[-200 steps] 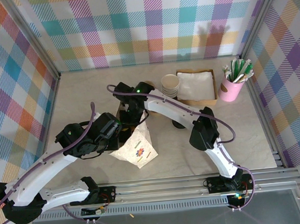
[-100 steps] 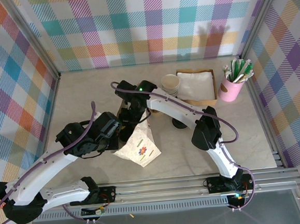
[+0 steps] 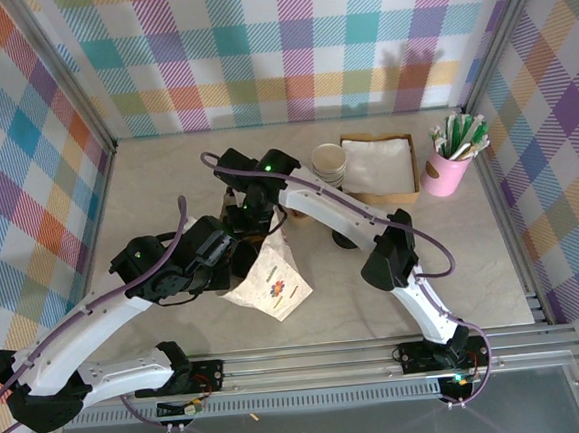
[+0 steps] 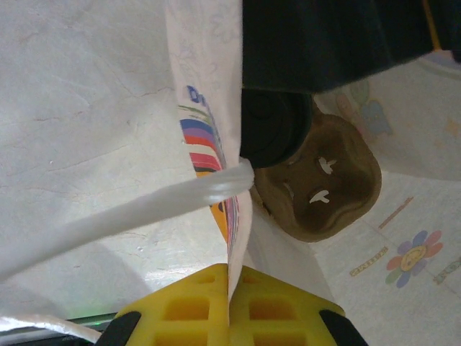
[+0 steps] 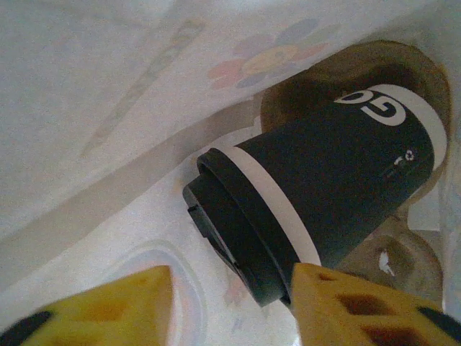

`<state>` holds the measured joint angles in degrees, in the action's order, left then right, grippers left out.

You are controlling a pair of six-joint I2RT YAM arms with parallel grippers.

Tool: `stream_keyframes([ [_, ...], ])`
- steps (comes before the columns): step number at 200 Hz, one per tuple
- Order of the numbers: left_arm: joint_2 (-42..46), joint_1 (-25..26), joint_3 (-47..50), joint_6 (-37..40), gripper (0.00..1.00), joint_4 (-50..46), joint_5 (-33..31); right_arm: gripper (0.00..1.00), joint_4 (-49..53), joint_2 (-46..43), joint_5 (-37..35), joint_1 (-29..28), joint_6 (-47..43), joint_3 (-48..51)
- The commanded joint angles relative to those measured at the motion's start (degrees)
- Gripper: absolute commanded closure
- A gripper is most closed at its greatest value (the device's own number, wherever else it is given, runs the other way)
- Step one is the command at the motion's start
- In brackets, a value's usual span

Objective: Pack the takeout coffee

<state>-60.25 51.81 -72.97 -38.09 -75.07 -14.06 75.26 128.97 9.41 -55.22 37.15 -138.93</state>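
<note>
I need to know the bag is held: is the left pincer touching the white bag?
Touching. The left wrist view shows the edge of the white bag pinched between the two yellow fingers of the left pincer.

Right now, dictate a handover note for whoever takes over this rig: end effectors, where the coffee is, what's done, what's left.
Left end effector: shut on the paper bag's rim, holding the mouth open.
Right end effector: inside the bag, open, not clamping the cup.
Takeout coffee: in the bag, lid on, tilted against the brown cup carrier.
Done: cup is in the bag.
Left: probably seat the cup upright, withdraw the right arm, then let go of the bag.
</note>
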Motion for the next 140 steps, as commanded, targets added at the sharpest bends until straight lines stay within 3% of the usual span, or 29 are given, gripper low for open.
stream_keyframes([
  [1, 0.25, -0.13, -0.06, 0.23, 1.00, -5.71, 2.37, 0.61, -0.75, -0.03, 0.94, -0.70, -5.45, -0.67],
  [68, -0.13, -0.13, -0.24, 0.72, 1.00, -5.72, 2.66, 0.77, -6.38, -4.57, 7.10, -2.40, -10.94, 6.56],
  [140, 0.28, -0.13, -0.24, 0.37, 1.00, -6.00, 2.46, 0.73, -2.20, 0.86, 4.29, -2.41, -14.87, 1.93],
])
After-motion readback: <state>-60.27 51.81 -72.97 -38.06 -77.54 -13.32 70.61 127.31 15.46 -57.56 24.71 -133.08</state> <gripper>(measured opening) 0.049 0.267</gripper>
